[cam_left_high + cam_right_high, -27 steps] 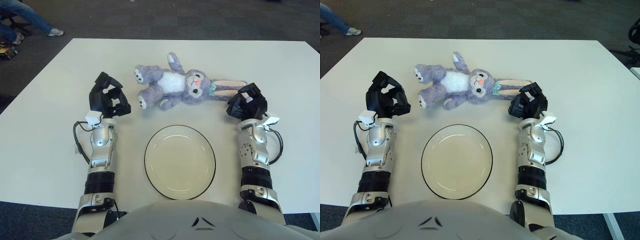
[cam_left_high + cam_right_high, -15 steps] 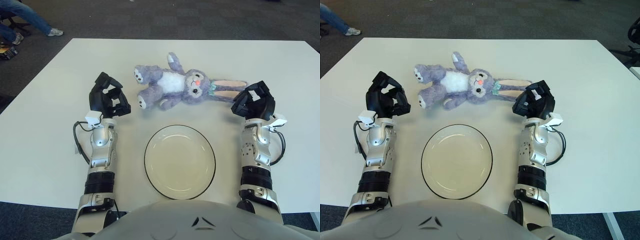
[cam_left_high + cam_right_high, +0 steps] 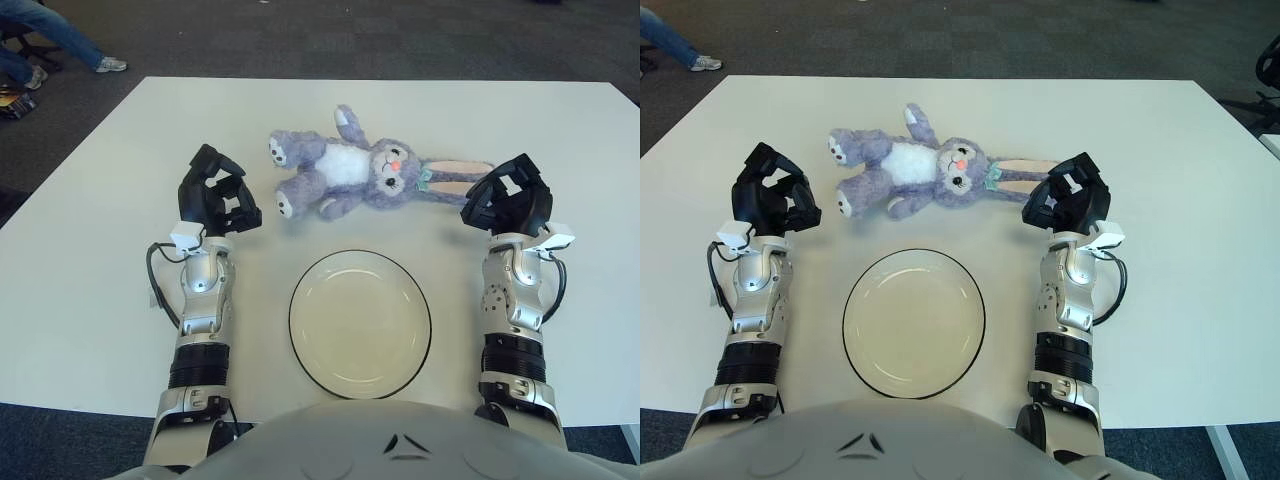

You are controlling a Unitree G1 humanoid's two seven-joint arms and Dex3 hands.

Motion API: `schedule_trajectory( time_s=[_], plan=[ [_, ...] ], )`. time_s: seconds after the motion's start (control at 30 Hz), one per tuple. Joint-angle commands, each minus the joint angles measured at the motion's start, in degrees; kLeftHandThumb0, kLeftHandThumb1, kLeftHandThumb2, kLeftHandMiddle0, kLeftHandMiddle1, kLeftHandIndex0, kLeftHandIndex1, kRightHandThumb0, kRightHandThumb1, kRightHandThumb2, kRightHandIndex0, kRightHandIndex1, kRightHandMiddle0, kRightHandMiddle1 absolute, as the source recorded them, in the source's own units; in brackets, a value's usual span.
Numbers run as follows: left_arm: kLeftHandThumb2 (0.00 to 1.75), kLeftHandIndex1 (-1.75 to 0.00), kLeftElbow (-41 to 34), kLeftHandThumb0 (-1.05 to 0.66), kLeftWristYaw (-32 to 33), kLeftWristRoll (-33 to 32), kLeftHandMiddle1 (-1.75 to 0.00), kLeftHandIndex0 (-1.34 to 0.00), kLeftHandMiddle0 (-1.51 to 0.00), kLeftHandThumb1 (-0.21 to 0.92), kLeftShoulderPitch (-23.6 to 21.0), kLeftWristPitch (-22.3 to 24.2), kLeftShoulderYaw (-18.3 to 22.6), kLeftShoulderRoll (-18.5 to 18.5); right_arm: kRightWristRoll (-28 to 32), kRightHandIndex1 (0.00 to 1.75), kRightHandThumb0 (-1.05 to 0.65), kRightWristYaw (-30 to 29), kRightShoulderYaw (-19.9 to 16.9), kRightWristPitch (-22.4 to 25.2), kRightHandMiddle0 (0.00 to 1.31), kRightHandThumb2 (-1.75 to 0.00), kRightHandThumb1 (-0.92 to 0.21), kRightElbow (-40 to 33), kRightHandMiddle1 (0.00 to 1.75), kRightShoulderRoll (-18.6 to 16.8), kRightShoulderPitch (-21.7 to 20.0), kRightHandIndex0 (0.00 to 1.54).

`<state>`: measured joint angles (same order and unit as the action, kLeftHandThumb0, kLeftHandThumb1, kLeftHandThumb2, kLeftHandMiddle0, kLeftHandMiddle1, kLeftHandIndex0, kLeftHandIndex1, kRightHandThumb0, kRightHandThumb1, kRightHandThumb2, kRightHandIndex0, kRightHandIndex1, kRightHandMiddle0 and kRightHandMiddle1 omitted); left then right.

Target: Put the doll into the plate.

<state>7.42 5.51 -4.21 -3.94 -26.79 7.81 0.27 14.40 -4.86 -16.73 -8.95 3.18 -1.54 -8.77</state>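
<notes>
A purple plush bunny doll [image 3: 352, 172] lies on its back on the white table, head to the right, its long ears [image 3: 458, 170] stretched toward my right hand. In front of it stands an empty white plate [image 3: 293, 322] with a dark rim. My right hand [image 3: 507, 199] hovers just right of the ear tips, fingers relaxed and curved, holding nothing. To the left of the doll's feet, a short gap away, my left hand [image 3: 217, 202] shows with loosely curved fingers and holds nothing.
The white table [image 3: 90, 300] reaches the far edge behind the doll, with dark carpet beyond. A person's legs [image 3: 50, 35] show at the far left on the floor. Black cables loop beside both wrists.
My right hand has lifted and shifted slightly to the right and away from me, close to the doll's ear tips. The left hand, doll and plate have not moved.
</notes>
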Motion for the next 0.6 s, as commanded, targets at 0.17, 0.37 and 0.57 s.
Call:
schedule_trajectory(
  time_s=[0.17, 0.37, 0.57],
  plan=[
    [1.46, -1.75, 6.32, -0.52, 0.76, 0.22, -1.75, -0.71, -1.34, 0.2, 6.76, -0.25, -1.05, -4.16, -6.56, 1.75, -0.01, -1.48, 1.42, 7.58, 0.74, -1.73, 0.08, -3.72, 1.61, 5.84, -0.43, 0.92],
    [1.45, -1.75, 7.15, -0.52, 0.76, 0.28, -1.75, -0.71, -1.34, 0.2, 6.37, -0.62, -1.13, -4.33, -11.06, 1.75, -0.01, 0.02, 2.72, 6.44, 0.67, -1.71, 0.04, -3.51, 1.69, 10.03, -1.5, 0.9],
    [1.45, -1.75, 7.95, -0.52, 1.08, 0.87, -1.75, -0.71, -1.34, 0.2, 6.0, -1.01, -1.31, -4.37, -15.9, 1.75, -0.02, 1.86, 4.44, 4.7, 0.67, -1.62, -0.02, -2.28, 1.59, 15.07, -2.95, 0.86]
  ],
)
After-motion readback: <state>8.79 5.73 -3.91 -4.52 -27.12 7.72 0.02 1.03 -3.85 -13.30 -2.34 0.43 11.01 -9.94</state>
